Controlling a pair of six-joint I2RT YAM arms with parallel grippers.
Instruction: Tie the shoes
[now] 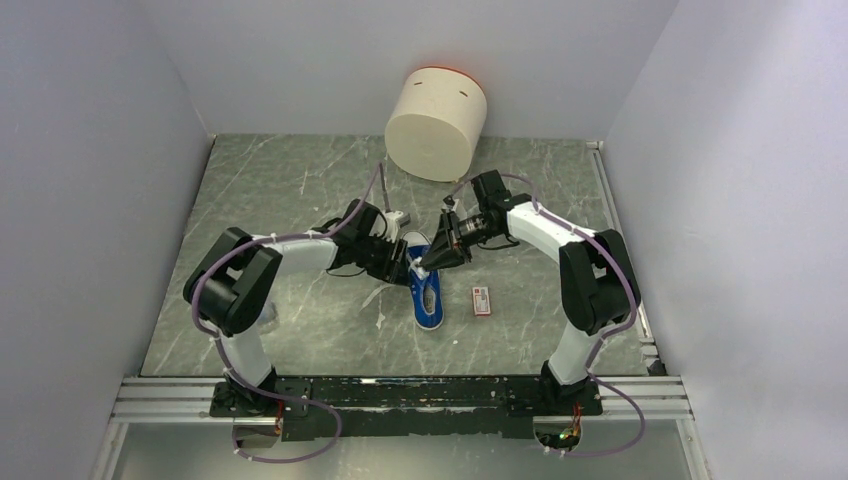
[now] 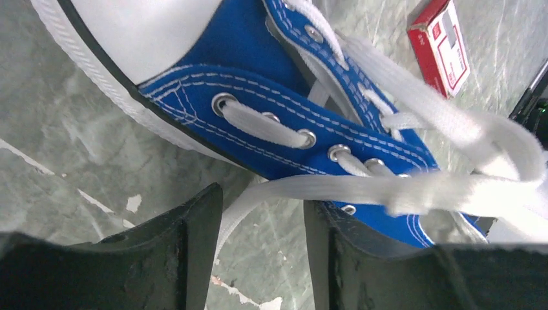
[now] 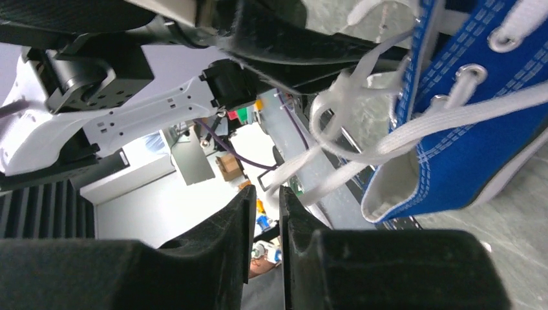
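Presently on the table [image 1: 300,200]: one sneaker, one packet, one cylinder, with two arms reaching in from the near edge.
Sneaker [image 1: 428,298]: blue canvas with a white sole, at the middle of the table. It lies lengthwise near to far, with its far end beneath both grippers.
Toe cap [image 2: 148,32]: white rubber, seen close in the left wrist view.
Laces [image 2: 413,187]: white and long, threaded through the metal eyelets. The loose strands are drawn out to the sides and show no finished bow.
Left gripper [image 2: 262,201]: low at the left side of the sneaker's far end, just beside the eyelet row. Its jaws stand apart, wider than the strand of lace that runs through the gap, and they are not pinching it.
Right gripper [image 3: 267,192]: at the right side of the sneaker's far end, facing the left gripper. Its jaws are open to a thin slit, and a strand of the laces runs into the slit at the tips but is not pinched there.
Packet [image 1: 482,299]: small, flat, red and white, lying just right of the sneaker and apart from it.
Cylinder [image 1: 436,122]: large and cream-coloured, at the far edge of the table, well apart from the sneaker.
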